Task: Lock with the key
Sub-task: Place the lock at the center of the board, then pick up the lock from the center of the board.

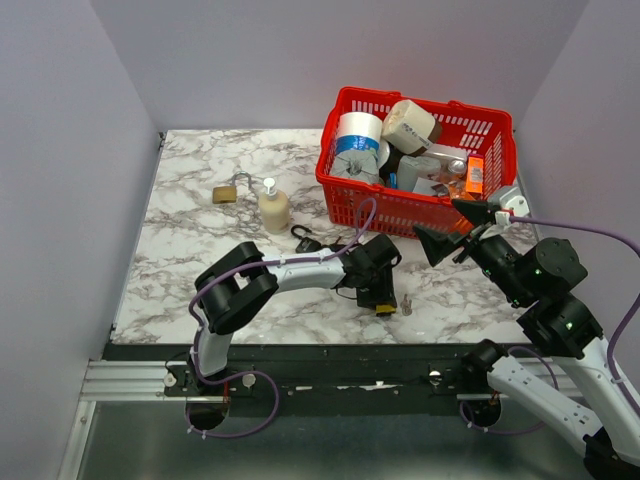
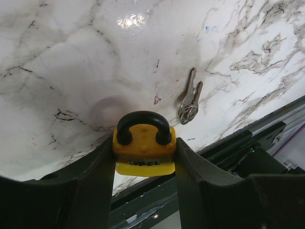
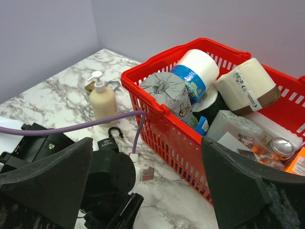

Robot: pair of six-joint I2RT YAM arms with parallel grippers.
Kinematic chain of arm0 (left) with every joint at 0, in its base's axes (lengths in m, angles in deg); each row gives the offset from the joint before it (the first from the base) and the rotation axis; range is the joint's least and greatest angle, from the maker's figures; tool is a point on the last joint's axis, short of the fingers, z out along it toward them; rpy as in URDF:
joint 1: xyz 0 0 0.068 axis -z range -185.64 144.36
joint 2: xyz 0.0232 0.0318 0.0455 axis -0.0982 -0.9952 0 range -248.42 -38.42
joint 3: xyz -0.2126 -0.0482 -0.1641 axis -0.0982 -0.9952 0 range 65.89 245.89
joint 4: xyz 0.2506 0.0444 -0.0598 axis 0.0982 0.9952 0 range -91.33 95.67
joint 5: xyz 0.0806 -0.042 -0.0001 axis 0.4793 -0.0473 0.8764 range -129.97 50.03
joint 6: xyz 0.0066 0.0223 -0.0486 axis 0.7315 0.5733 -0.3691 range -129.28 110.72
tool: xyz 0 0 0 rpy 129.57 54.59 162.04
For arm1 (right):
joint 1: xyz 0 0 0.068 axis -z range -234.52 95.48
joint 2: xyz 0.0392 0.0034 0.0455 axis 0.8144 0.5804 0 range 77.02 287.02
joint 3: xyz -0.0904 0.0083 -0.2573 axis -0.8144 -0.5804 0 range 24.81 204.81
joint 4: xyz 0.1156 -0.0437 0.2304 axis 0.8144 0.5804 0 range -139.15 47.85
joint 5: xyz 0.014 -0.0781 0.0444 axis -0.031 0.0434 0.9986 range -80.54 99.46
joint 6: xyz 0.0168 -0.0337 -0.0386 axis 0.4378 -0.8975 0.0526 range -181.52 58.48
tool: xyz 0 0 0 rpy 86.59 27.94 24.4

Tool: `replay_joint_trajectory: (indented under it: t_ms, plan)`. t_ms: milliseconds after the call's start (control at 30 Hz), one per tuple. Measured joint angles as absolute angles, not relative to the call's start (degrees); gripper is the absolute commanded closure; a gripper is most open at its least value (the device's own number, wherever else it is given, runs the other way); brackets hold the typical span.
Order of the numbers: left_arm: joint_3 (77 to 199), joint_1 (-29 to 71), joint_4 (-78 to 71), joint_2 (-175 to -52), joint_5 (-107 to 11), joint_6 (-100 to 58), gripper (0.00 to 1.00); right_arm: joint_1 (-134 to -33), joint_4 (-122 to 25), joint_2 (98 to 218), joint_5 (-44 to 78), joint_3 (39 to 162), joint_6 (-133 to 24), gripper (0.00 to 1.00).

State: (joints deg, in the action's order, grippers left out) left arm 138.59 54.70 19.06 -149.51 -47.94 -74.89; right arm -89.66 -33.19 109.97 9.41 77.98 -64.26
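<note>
Left gripper (image 2: pixel 145 153) clamps the padlock (image 2: pixel 144 143) by its sides low over the table (image 2: pixel 71 57), keys (image 2: pixel 189 98) flat just beside it, right gripper (image 3: pixel 145 160) wide open and empty near the basket (image 3: pixel 143 95); risk: flat keys may skid from a pinch, or padlock may twist under insertion.

red basket (image 1: pixel 420 212): back right | pump bottle (image 1: pixel 274 210): upright, beside it

A padlock (image 2: pixel 144 152) coloured yellow, with a black shackle (image 2: pixel 143 117), is seen against a white surface (image 2: pixel 66 67) veined in grey. The keys (image 2: pixel 190 98) are finished in silver. The basket (image 1: pixel 400 212) is coloured red, the pump bottle (image 1: pixel 274 210) cream.
</note>
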Motion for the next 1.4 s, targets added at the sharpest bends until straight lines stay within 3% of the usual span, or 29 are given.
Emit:
replay_joint_trajectory:
  t_ms: [67, 100, 300, 500, 700, 1100, 1400]
  plan:
    - [138.57, 54.53, 19.06, -149.55, -48.18, -75.11, 0.46, -89.66, -33.12, 109.97, 9.41, 77.98, -64.08, 0.0]
    - [138.57, 54.44, 19.06, -149.55, -48.31, -75.17, 0.33, -89.66, -33.12, 109.97, 9.41, 77.98, -64.06, 0.0]
    - [138.33, 54.02, 17.48, -149.18, -48.83, -75.41, 0.01, -89.66, -33.12, 110.1, 9.87, 77.98, -64.02, 0.0]
    - [134.53, 53.72, 15.45, -144.96, -48.57, -75.04, 0.01, -89.66, -33.12, 110.78, 10.48, 77.98, -64.02, 0.0]
    - [128.32, 53.04, 14.38, -132.42, -46.95, -70.78, 0.01, -89.66, -33.06, 111.57, 11.61, 78.0, -63.38, 0.0]
    - [118.79, 48.21, 18.29, -99.24, -38.89, -41.16, 0.01, -89.64, -32.75, 112.77, 14.39, 79.16, -62.38, 0.0]
    - [120.41, 22.77, 26.84, -95.61, -41.31, -28.66, 0.02, -89.0, -32.73, 113.62, 16.2, 79.2, -62.36, 0.0]
